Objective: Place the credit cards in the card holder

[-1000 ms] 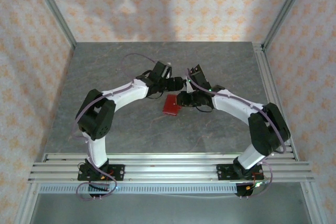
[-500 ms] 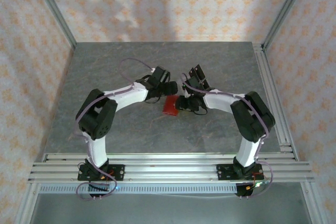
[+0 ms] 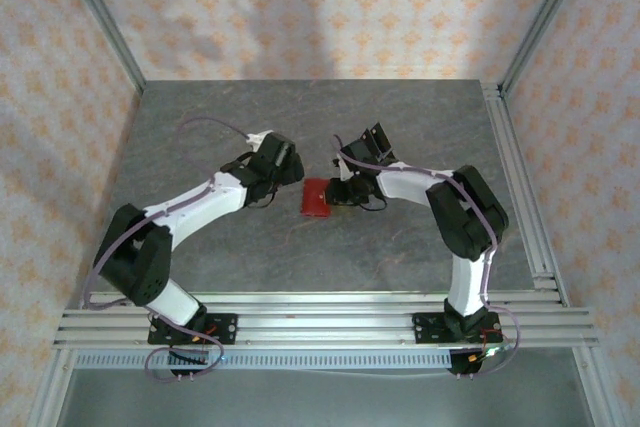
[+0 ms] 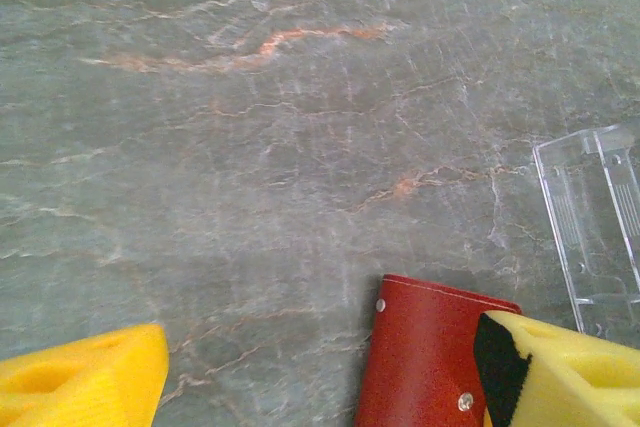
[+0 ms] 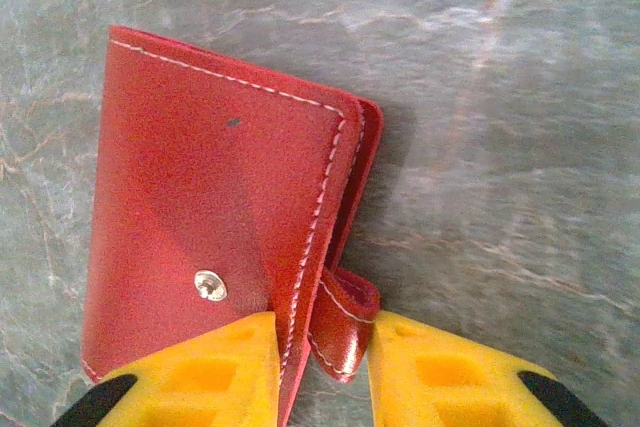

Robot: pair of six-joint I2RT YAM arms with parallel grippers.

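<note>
- At the centre of the overhead view, the card holder [image 3: 316, 198] lies folded shut on the grey table [image 3: 200, 127], between the two grippers.
- The right gripper [image 5: 322, 347], at the bottom of its wrist view, has its jaws drawn narrow on the holder's snap strap and cover edge.
- The left gripper [image 4: 320, 362] stands wide open and holds nothing. One finger overlaps the holder's corner at lower right; contact unclear.
- Risk: so thin a pinch may slip, or drag the whole holder instead of opening it.
- Risk: if the left finger descends it could pin the cover shut, or nudge the clear plastic piece [image 4: 595, 237] at the right edge.
</note>
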